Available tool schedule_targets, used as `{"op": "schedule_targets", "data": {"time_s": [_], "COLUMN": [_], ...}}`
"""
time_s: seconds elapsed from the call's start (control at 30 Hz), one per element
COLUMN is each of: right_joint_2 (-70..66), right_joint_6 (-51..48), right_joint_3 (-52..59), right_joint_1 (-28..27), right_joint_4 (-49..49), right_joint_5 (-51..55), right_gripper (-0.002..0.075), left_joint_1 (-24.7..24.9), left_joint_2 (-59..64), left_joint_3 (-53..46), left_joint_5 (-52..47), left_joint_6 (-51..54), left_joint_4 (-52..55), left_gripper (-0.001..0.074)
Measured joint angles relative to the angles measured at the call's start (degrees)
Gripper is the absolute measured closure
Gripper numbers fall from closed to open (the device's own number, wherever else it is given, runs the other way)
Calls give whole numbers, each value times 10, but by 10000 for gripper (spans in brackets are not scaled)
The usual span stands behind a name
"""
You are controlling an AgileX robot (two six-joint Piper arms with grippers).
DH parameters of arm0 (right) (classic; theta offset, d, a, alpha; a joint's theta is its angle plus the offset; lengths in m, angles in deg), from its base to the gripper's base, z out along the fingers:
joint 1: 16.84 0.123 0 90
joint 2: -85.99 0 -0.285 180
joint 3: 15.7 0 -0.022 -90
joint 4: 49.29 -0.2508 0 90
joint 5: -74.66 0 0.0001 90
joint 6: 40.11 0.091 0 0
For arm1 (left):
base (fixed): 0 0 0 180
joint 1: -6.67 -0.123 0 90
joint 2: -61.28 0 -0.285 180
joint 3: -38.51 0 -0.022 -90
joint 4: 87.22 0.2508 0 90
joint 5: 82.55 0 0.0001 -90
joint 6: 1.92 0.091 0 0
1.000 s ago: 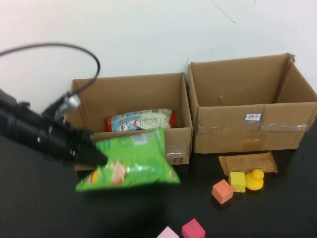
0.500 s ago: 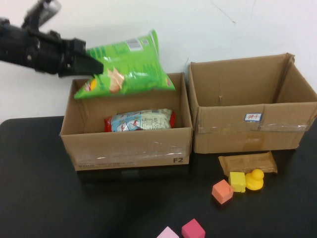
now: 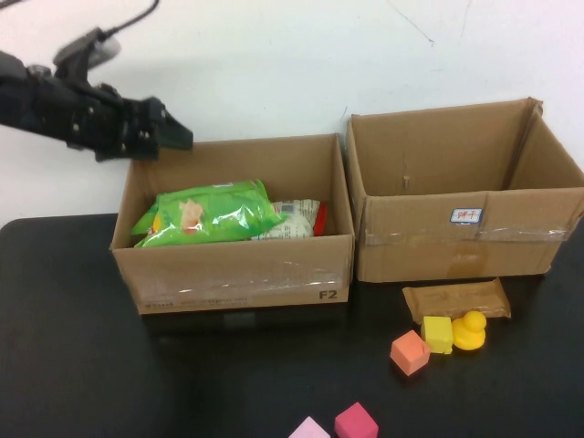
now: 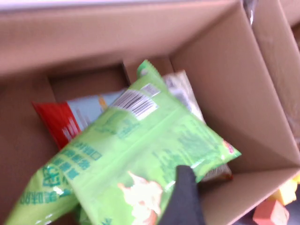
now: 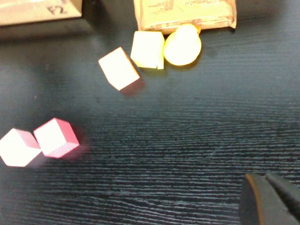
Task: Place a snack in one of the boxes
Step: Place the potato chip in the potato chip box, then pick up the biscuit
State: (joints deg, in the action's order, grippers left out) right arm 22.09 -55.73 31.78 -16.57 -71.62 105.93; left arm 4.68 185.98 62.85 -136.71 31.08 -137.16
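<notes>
The green snack bag lies inside the left cardboard box, resting on a red and blue-white snack bag. My left gripper hovers open above the box's back left corner and holds nothing. In the left wrist view one dark finger shows over the green bag, which is clear of it. The right box shows nothing inside. My right gripper is shut and hangs high over the black table, outside the high view.
A brown flat packet lies in front of the right box. Beside it are a yellow block, a yellow duck and an orange block. Two pink blocks sit at the front edge.
The left arm lifted the green bag from in front of the left box to above it. It then let go, and the bag dropped into the box.
</notes>
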Motion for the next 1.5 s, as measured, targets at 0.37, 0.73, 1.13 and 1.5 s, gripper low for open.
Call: {"op": "schedule_targets", "data": {"time_s": [0.37,0.73,1.13,1.5], "right_joint_2": [-36,-64,-191,-431], "right_joint_6": [-45,-142,-162,-213], "right_joint_3": [0,0,-6,-150], "right_joint_1": [0,0,0,0], "right_joint_4": [-9,-71,-223,-266], "right_joint_5": [2,-24,-210,-170], "right_gripper": [729,570,317,315], "left_joint_1": [-2,-4,-4,-4], "left_joint_2": [-97,-261,-534,-586], "left_joint_3": [58,-45,-501,-614], "left_joint_5": [12,68,303,321], "left_joint_6": [-76,-165,-136,-120], "left_joint_4": [190,410,403,332], "left_gripper": [699,734,735,735]}}
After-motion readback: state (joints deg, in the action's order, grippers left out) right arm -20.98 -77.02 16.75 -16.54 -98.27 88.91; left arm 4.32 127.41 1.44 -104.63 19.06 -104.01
